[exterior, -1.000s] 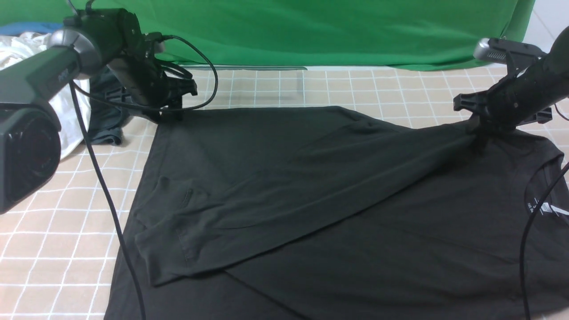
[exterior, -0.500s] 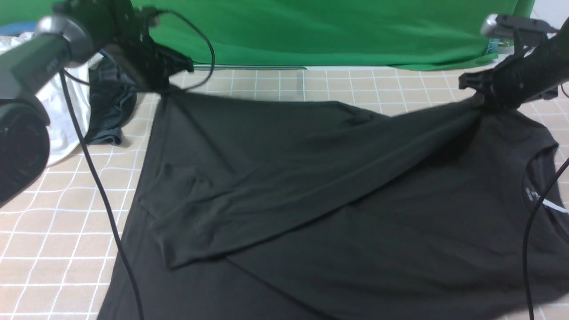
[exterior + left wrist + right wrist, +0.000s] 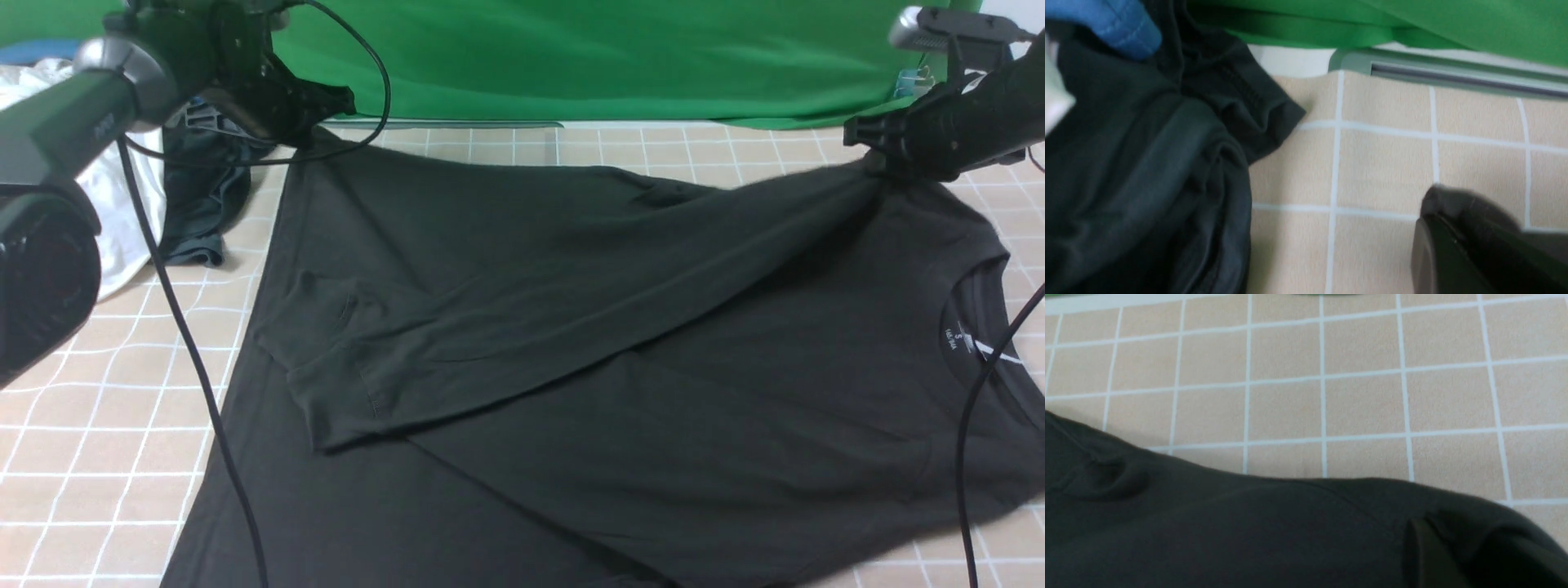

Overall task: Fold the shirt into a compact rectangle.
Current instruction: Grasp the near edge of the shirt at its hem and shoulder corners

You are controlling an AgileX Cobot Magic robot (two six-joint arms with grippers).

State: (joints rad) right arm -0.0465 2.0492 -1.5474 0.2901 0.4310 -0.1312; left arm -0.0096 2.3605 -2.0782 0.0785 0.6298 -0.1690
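The shirt lies across the table, far corners at the left gripper and right gripper; clothes pile to its left, backdrop behind

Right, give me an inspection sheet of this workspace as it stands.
Surface: tan grid-lined tabletop, largely covered by cloth.
Job's things: black shirt spread out, with one layer folded diagonally across the body; neck label showing at the right.
Clutter: dark grey garment and white cloth heaped at the far left, beside the shirt.
Grippers: left gripper holds the shirt's far left corner raised; right gripper holds bunched fabric at the far right.
Cables: black cable hangs from the left arm along the shirt's left edge; second cable crosses the collar.
Surroundings: green backdrop behind the table.
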